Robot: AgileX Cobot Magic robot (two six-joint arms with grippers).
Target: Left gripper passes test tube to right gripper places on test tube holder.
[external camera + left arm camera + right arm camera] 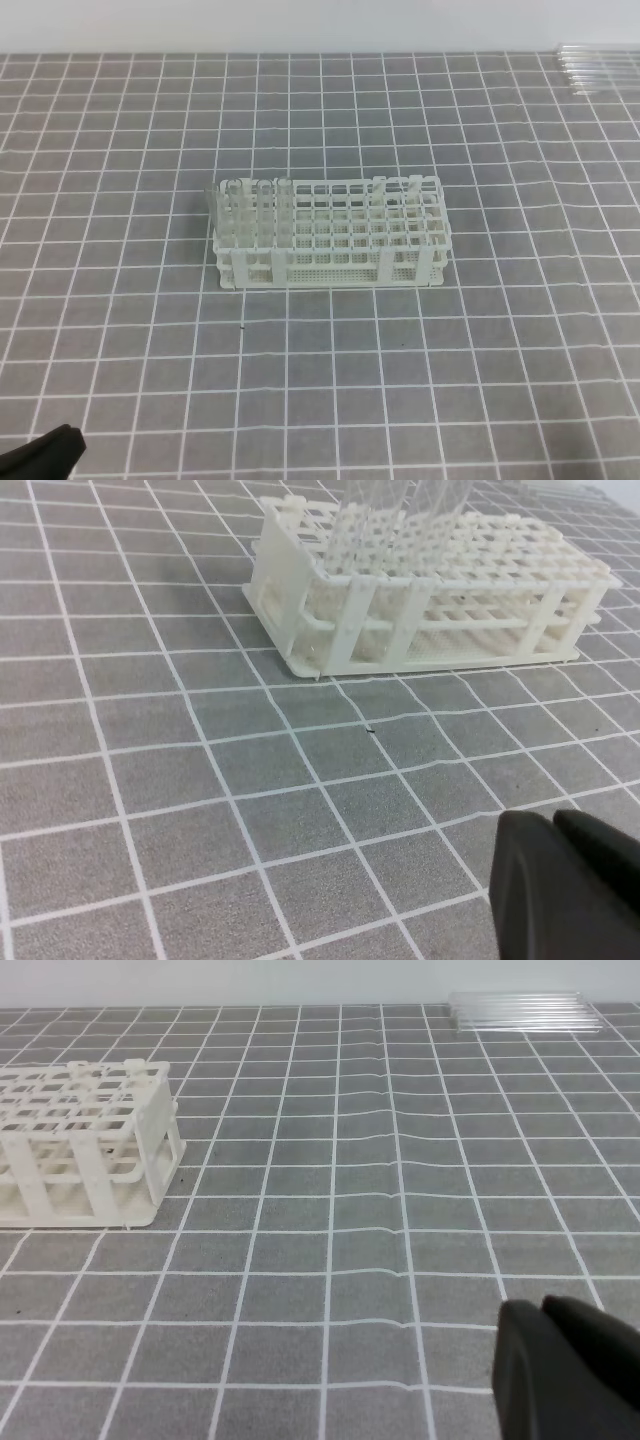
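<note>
The white test tube holder (330,235) stands mid-table on the grey grid mat. It also shows in the left wrist view (420,590) and the right wrist view (85,1145). Several clear test tubes (250,205) stand upright in its left end (400,520). Only a black tip of my left gripper (45,452) shows at the bottom left corner, well short of the holder. In its wrist view the left gripper (553,820) is shut with nothing held. My right gripper (543,1308) is also shut and holds nothing; just a dark sliver of it shows at the bottom edge of the high view, on the right.
A bundle of clear tubes (600,68) lies flat at the far right edge of the mat, also seen in the right wrist view (525,1012). The mat has a slight ripple (390,1150) to the right of the holder.
</note>
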